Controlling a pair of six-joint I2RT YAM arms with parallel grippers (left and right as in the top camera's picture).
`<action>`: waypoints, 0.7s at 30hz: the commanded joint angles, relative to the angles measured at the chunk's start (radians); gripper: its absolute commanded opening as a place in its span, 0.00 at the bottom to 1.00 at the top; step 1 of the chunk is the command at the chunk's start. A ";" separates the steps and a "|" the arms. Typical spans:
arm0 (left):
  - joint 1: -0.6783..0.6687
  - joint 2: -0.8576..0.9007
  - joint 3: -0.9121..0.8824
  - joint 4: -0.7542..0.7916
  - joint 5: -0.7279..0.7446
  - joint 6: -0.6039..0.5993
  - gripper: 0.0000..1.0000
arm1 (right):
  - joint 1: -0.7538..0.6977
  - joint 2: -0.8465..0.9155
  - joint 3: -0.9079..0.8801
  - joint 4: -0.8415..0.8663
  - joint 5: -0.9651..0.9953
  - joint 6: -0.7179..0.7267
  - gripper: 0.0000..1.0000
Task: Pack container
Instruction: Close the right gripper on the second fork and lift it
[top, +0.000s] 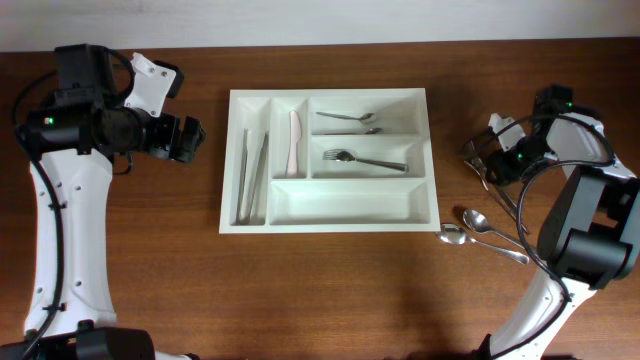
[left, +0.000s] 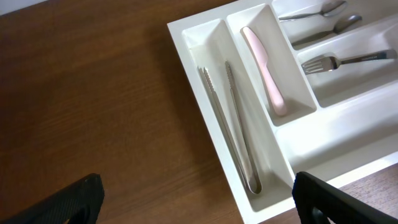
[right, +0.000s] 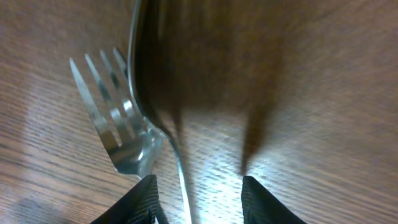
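The right gripper (right: 198, 200) straddles a fork (right: 121, 140), jaws apart, probably not yet clamped. Next it must close, lift and carry the fork to the tray (top: 345, 203). The left gripper (top: 192, 138) hangs wide open.

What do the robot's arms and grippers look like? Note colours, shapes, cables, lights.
Left arm: long white links, black joint housings, black cables, green light. Right arm: white and dark grey links, black cables, green light. Left gripper and right gripper have black fingers.

A dark, fine-grained wooden table (top: 130, 290), with a pale strip (top: 320, 18), wall or floor unclear, along its far edge. Light glares off the wood between the jaws of the right gripper (right: 199, 194).
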 joint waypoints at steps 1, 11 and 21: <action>0.000 -0.025 0.004 0.000 0.011 0.013 0.99 | 0.003 0.018 -0.019 0.005 0.005 0.011 0.44; 0.000 -0.025 0.004 0.000 0.011 0.013 0.99 | 0.003 0.018 -0.055 0.050 0.005 0.011 0.32; 0.000 -0.025 0.004 0.000 0.011 0.013 0.99 | 0.003 0.018 -0.069 0.083 0.006 0.011 0.16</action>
